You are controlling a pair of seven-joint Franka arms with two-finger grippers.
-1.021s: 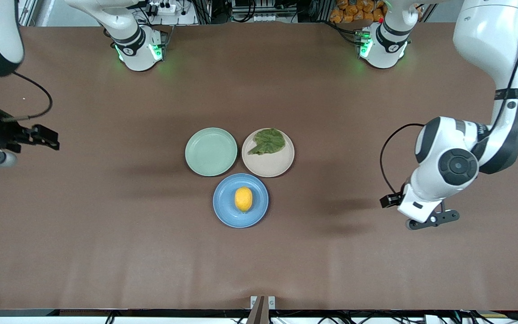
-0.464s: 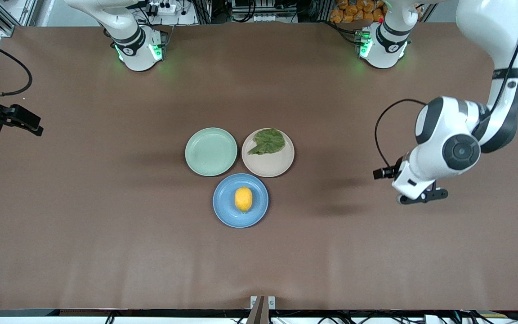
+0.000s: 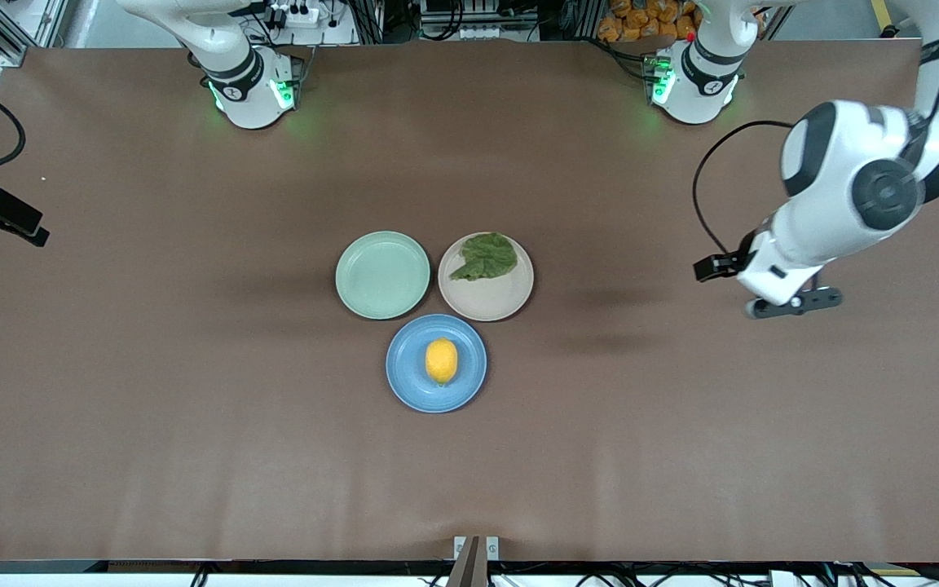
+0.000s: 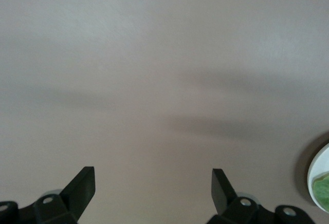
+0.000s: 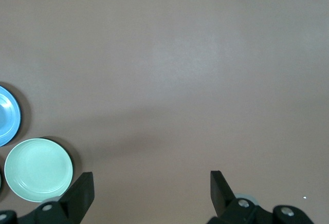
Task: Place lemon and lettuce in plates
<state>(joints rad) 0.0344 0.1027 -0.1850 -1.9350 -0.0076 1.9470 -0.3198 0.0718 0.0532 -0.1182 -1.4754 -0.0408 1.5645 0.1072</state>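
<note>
Three plates grouped mid-table: blue plate (image 3: 404, 383) w/ lemon (image 3: 441, 360) at its centre; beige-pink plate (image 3: 494, 303) w/ lettuce leaf (image 3: 486, 257) on its rim-side part toward the bases; mint-green plate (image 3: 382, 275) bare. Left gripper (image 4: 153, 185) aloft over bare brown table (image 3: 192, 456) at left arm's end, jaws wide, nothing held; beige-pink plate well apart, toward table centre. Right gripper (image 5: 151, 188) aloft at right arm's end, mostly out of frame in front view, jaws wide, nothing held; mint-green & blue plates well apart from it.
</note>
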